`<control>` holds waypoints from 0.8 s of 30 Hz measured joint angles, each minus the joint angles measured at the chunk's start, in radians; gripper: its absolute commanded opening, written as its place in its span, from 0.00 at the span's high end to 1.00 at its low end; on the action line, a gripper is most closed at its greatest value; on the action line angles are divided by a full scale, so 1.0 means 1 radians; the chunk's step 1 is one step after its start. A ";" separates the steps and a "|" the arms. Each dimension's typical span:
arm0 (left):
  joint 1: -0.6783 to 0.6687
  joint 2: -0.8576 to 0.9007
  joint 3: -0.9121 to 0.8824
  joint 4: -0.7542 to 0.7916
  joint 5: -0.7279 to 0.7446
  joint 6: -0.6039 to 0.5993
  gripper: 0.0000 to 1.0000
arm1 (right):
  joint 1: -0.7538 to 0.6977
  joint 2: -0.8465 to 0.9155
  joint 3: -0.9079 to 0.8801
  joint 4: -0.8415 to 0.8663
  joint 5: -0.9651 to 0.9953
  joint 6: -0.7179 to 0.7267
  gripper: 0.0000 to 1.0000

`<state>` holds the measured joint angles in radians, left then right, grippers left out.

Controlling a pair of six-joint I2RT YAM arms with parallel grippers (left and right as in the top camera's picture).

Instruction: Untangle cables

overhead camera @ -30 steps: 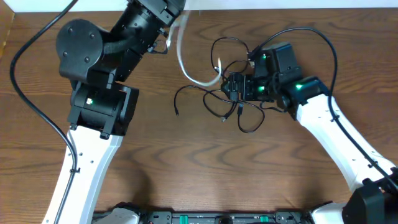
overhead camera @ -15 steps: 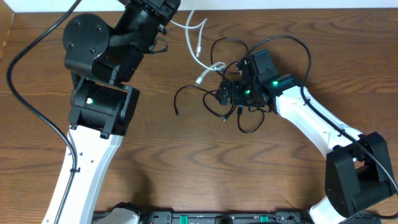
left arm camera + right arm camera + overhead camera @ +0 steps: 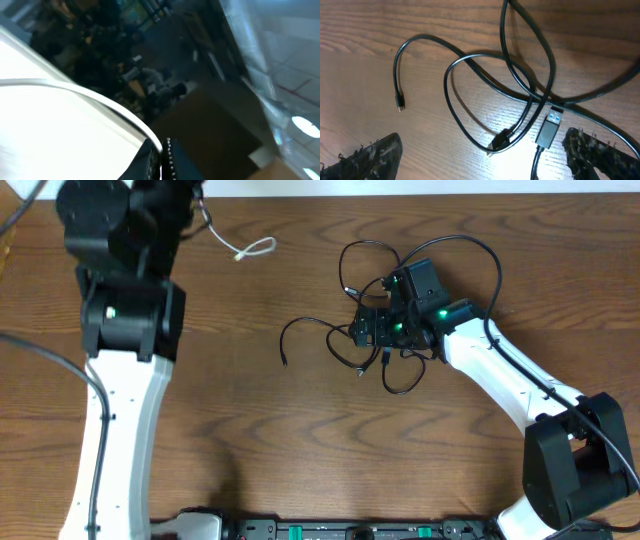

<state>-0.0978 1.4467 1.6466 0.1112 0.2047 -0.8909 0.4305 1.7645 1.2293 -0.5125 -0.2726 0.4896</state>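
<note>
Brown wooden tabletop [image 3: 300, 450] with two arms. The thin black cords [image 3: 542, 97] are seen loosely tangled at centre right, with one flat USB plug [image 3: 550, 127] lying among the crossings. The right gripper [image 3: 485, 160] is positioned over them, its fingers spread wide and grasping nothing. The short white cord [image 3: 240, 254] is seen well apart at upper left, pinched in the clenched left gripper [image 3: 161, 157].

Bare table [image 3: 300, 450] lies open along the near edge and between the arms, while the black cables [image 3: 542, 97] knotted beneath the wide-spread right gripper [image 3: 365, 330], and the white cable [image 3: 255, 248] beside the left arm [image 3: 120, 330], obstruct the far side.
</note>
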 measured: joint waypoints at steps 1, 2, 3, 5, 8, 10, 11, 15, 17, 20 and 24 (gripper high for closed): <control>0.005 0.022 0.022 -0.010 0.002 0.009 0.93 | 0.000 0.000 0.000 0.001 0.000 0.000 0.01; 0.011 0.054 0.060 -0.040 0.003 0.019 0.93 | 0.000 0.000 0.000 0.002 0.000 0.000 0.01; 0.015 0.081 0.089 -0.062 0.005 0.028 0.93 | 0.000 0.000 0.000 0.003 0.000 0.000 0.01; 0.019 0.141 0.143 -0.103 0.006 0.049 0.93 | 0.000 0.005 0.000 0.010 0.000 0.000 0.01; 0.023 0.232 0.183 -0.109 -0.003 0.092 0.93 | 0.000 0.028 0.000 0.023 0.001 0.000 0.01; 0.024 0.286 0.186 -0.108 -0.032 0.119 0.93 | 0.000 0.051 0.000 0.029 0.000 0.000 0.01; 0.025 0.310 0.187 -0.108 -0.045 0.133 0.92 | 0.000 0.066 0.000 0.032 0.001 0.000 0.01; 0.046 0.418 0.187 -0.063 -0.082 0.175 0.92 | 0.000 0.134 0.000 0.042 0.003 0.001 0.03; 0.061 0.468 0.186 -0.020 -0.092 0.190 0.93 | 0.000 0.156 0.000 0.053 0.002 0.002 0.02; 0.092 0.541 0.186 0.047 -0.103 0.215 0.93 | 0.000 0.171 0.000 0.066 0.002 0.002 0.02; 0.130 0.626 0.186 0.057 -0.107 0.270 0.93 | 0.001 0.172 0.000 0.086 0.000 0.002 0.02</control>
<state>0.0319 2.0727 1.8328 0.1684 0.0978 -0.6205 0.4313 1.9366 1.2289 -0.4267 -0.2726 0.4911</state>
